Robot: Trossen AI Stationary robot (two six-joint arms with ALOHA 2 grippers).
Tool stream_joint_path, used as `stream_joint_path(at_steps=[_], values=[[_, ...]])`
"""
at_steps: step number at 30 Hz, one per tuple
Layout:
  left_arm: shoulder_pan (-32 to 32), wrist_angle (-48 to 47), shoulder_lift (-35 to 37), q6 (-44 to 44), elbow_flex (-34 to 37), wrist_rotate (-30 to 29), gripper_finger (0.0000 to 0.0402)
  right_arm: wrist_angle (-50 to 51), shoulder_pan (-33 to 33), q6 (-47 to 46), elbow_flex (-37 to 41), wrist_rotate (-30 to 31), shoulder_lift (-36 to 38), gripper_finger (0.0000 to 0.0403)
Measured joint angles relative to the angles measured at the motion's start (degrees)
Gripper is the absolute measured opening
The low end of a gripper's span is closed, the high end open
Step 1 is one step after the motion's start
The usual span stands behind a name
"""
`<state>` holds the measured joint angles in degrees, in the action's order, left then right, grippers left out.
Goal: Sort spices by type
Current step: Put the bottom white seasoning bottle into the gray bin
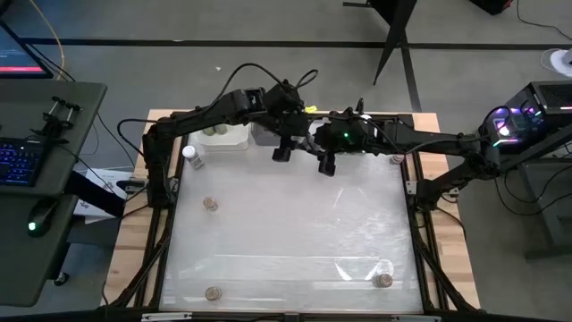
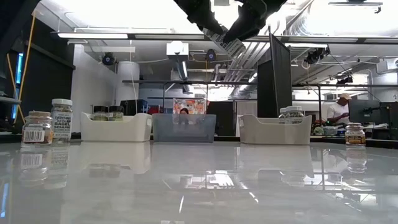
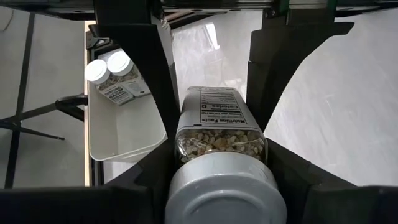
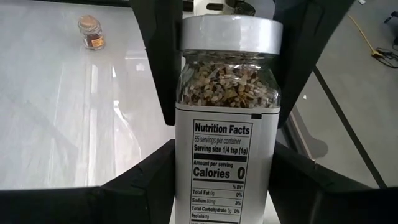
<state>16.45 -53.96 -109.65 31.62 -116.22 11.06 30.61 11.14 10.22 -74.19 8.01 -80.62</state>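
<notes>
A white-capped spice jar (image 4: 227,93) with a nutrition label hangs in the air between both grippers, high over the far middle of the table (image 2: 226,42). My left gripper (image 1: 282,152) and my right gripper (image 1: 327,165) face each other and the left is shut on it, while the right is opening. Two more white-capped jars (image 3: 112,70) lie in a white bin (image 3: 124,134). Dark-capped jars (image 2: 107,112) stand in the left white bin (image 2: 116,127). Brown-capped jars (image 1: 210,205) (image 1: 213,292) (image 1: 383,280) and one white-capped jar (image 1: 189,156) stand on the table. My left gripper pinches the jar at its cap end (image 3: 221,186), one finger (image 4: 163,62) on each side of the cap and the glass just under it. The jar is lifted clear and tilted. My right gripper is letting go of the same jar at its base end, on the labelled body (image 4: 224,180). Its fingers (image 3: 152,81) come from the opposite side, flanking the jar's bottom half.
Three bins line the far edge: white, grey (image 2: 184,127), white (image 2: 275,129). A brown-capped jar (image 2: 354,134) stands at the far right, and another (image 2: 37,127) with a white-capped one (image 2: 61,118) at the far left. The table's middle (image 1: 295,224) holds nothing. A person shows in the room behind.
</notes>
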Motion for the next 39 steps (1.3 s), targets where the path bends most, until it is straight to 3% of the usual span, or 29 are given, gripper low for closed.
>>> stream_joint_path(at_steps=[4,10,18,23,30,39], values=[[0.83,-0.44,0.0,0.38,-0.02,0.3,0.0168,-0.07,0.0,0.13,0.02,0.78,0.0,0.0205],[3.53,-5.32,-0.09,-0.27,0.19,-2.32,0.0168,1.03,0.9,-2.83,-0.02,7.06,0.15,0.0239],[6.05,-7.01,-0.15,-2.28,0.09,-3.15,0.0168,3.17,2.84,-6.64,-0.16,7.42,0.11,0.0287],[6.51,-3.94,-1.11,-7.67,-0.02,-5.02,0.0168,10.26,3.14,-5.34,-4.63,13.41,0.32,0.0292],[6.67,1.9,-8.54,-15.68,-0.96,-7.54,0.0168,16.71,5.37,-8.22,-11.96,20.64,4.75,0.0293],[7.84,8.78,-23.7,-19.92,-16.36,-6.03,0.0168,18.23,8.0,-19.12,-14.27,20.9,10.71,0.0293]])
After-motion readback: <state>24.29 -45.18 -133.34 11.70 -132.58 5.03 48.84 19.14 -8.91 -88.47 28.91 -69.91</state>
